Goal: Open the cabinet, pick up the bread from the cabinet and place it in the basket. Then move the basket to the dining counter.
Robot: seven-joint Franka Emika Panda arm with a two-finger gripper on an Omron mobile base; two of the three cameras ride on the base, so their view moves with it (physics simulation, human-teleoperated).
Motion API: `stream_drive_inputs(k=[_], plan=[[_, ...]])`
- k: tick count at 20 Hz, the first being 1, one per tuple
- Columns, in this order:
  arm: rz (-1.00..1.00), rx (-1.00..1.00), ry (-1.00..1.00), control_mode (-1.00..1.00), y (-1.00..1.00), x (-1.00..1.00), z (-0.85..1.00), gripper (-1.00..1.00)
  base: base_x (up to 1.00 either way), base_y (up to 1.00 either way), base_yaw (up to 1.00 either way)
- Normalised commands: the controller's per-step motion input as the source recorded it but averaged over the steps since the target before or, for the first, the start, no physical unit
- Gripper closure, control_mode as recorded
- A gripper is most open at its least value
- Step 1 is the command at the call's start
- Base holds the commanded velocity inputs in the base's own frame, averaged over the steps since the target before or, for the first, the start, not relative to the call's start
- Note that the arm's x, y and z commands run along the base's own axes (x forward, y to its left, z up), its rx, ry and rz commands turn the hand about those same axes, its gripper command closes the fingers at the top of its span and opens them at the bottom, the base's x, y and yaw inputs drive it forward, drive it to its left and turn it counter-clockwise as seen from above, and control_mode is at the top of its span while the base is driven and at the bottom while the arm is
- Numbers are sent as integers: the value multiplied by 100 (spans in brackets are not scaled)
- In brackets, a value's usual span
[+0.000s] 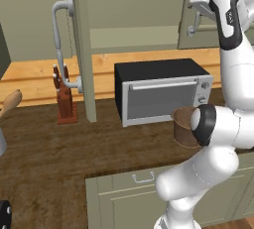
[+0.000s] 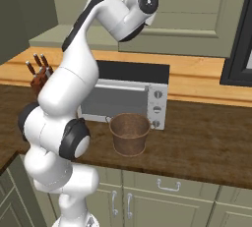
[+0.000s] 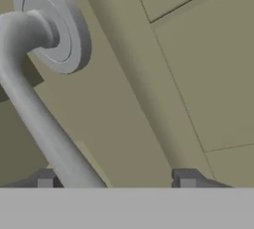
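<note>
One basket (image 2: pixel 129 133) stands on the worktop (image 2: pixel 206 137) just before the single toaster oven (image 2: pixel 125 96); a knife block (image 1: pixel 64 101) stands to its left. The open pincer (image 3: pixel 116 179) straddles the cabinet (image 3: pixel 198 64) door's curved handle (image 3: pixel 34 99), one of three handles in the left base view.

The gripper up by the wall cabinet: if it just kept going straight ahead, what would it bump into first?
Most likely the cabinet door. The gripper points at its olive panel, with the curved grey handle between its fingertips, nearer the left one. Depth is unclear.
</note>
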Motion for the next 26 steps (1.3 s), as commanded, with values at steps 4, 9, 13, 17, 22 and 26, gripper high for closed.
stream_drive_inputs(k=[4,9,13,17,22,26], plan=[[0,0,-1,-100,3,24,-6,100,0,0,0],[0,0,-8,-100,4,22,-8,100,0,0,0],[0,0,-5,-100,6,33,-1,100,0,0,0],[0,0,-5,-100,0,-18,4,100,0,0,0],[0,1,0,-100,-34,-83,25,100,0,0,0],[0,3,0,-100,-53,-100,31,100,0,0,0]])
